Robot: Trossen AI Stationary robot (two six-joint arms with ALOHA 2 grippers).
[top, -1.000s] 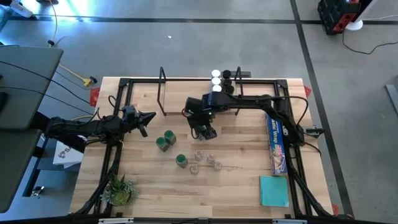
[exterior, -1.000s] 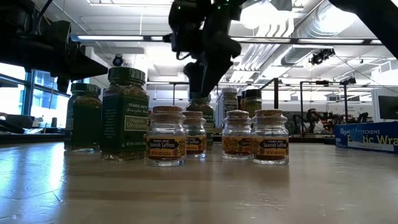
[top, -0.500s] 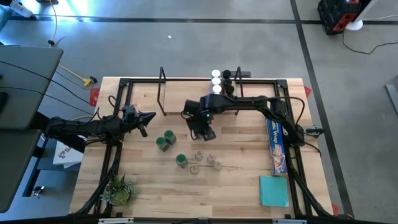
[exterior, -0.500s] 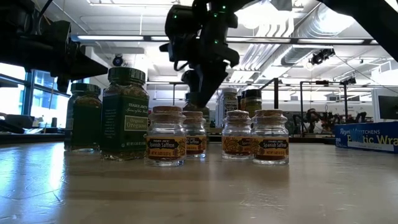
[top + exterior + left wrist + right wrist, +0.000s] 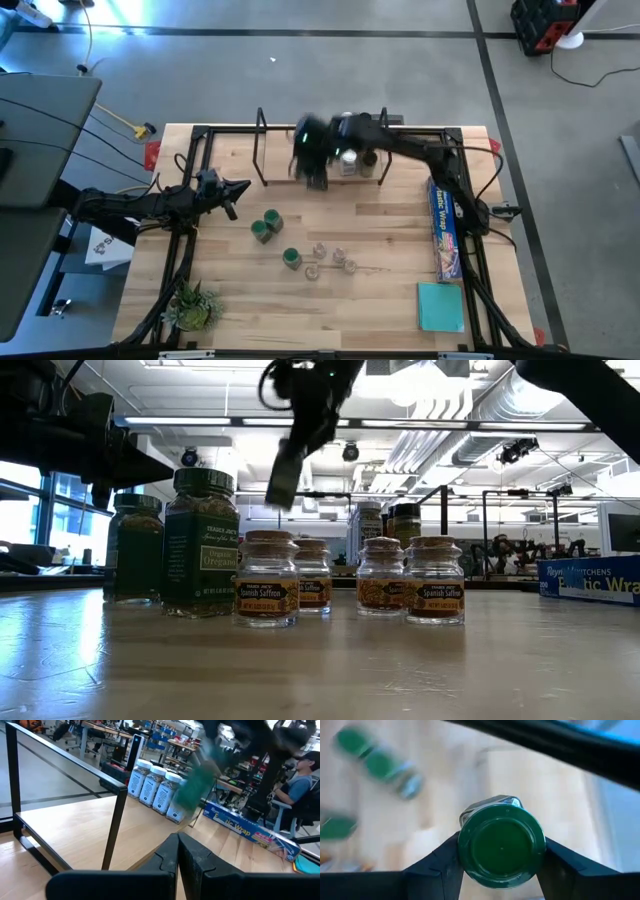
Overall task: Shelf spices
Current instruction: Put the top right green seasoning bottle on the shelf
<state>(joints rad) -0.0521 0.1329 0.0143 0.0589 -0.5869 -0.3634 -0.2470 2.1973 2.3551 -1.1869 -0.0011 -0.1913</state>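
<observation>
My right gripper (image 5: 312,160) hangs in the air over the shelf (image 5: 280,150), a light plank with black hoop ends along the table's far edge. It is shut on a green-lidded spice jar (image 5: 501,847), blurred in the low view (image 5: 283,472). White-lidded jars (image 5: 347,124) and dark-lidded jars (image 5: 366,120) stand on the shelf's right end. Three green-lidded jars (image 5: 268,226) and several small clear jars (image 5: 332,260) stand mid-table. My left gripper (image 5: 238,190) waits shut at the table's left side, touching nothing. My right gripper pinches the jar by its green lid (image 5: 470,845), one finger (image 5: 435,865) on each side of the lid's rim. The fingers come from above, over the lid's top. The jar is lifted clear of the table and hangs tilted below the fingers (image 5: 283,472).
A long blue plastic-wrap box (image 5: 443,228) and a teal pad (image 5: 441,305) lie near the right edge. A small plant (image 5: 192,305) sits at the near left corner. Black frame rails (image 5: 200,130) border the table. A seated person (image 5: 300,775) shows beyond the table.
My right gripper, shut on the green-lidded jar, has risen from the table's middle and swung quickly toward the far edge, to above the shelf. The jar has left the table behind the small clear jars and now hangs tilted in the air.
</observation>
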